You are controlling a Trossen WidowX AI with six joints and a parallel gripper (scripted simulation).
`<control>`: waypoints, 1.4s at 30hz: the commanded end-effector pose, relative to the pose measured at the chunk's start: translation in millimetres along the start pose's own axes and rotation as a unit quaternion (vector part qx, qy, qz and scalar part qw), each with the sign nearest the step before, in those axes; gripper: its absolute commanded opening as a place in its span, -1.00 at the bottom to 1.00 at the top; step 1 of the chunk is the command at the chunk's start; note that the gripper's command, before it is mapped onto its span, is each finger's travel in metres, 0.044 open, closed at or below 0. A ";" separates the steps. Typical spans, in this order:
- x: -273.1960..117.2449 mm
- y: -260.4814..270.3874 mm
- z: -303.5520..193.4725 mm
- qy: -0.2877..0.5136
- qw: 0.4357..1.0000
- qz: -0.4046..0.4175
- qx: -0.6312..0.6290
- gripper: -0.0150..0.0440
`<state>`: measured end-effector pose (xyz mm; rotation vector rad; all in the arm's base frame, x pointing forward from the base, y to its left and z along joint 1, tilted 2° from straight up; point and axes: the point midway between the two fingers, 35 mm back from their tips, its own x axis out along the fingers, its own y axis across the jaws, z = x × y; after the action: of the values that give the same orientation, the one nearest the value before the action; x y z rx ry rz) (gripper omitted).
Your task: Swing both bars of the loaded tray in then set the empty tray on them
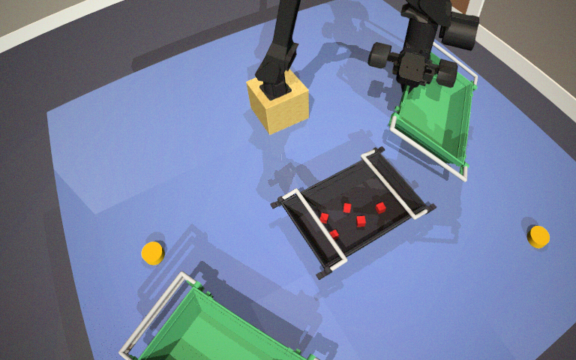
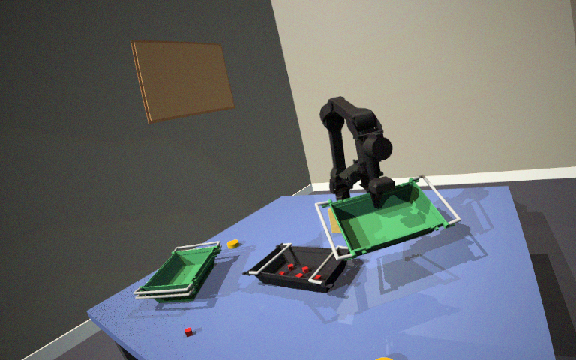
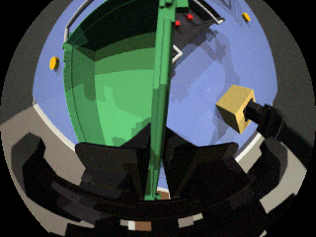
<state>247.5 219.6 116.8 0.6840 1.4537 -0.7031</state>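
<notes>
The loaded black tray (image 1: 331, 195) (image 2: 292, 283) (image 3: 195, 30) stands on the table with several red blocks (image 1: 360, 220) (image 2: 305, 269) (image 3: 190, 17) inside. Its left bar (image 1: 307, 206) (image 2: 271, 259) and right bar (image 1: 391, 188) (image 2: 325, 265) both lie across its top. My gripper (image 1: 406, 86) (image 2: 376, 203) (image 3: 154, 126) is shut on one long rim of the empty green tray (image 1: 437, 110) (image 2: 391, 220) (image 3: 118, 109). This tray hangs tilted above the table, off the black tray's right end, with its bars swung out over its ends. The fingertips are partly hidden in the top view.
Another green tray (image 1: 216, 335) (image 2: 182, 271), with doubled bars at its near end, stands left. Yellow discs (image 1: 151, 253) (image 1: 539, 236) (image 2: 232, 243) (image 3: 53, 63) and a loose red block (image 2: 188, 331) lie on the table. A wooden block (image 1: 289, 114) (image 2: 334, 223) (image 3: 234, 101) bears the arm.
</notes>
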 end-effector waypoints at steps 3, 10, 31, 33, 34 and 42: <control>-4.5 0.9 27.0 -0.003 0.999 0.010 0.034 -0.49; -4.6 -1.8 55.1 -0.004 0.997 0.010 0.074 -0.49; -4.9 -24.0 136.3 -0.008 0.981 0.009 0.191 -0.49; -4.9 -27.1 143.6 -0.008 0.979 0.009 0.203 -0.49; -4.9 -28.8 147.3 -0.008 0.978 0.009 0.208 -0.49; -5.0 -43.6 175.7 -0.010 0.968 0.008 0.252 -0.49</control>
<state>320.3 70.0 119.2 1.0391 1.2848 -1.0668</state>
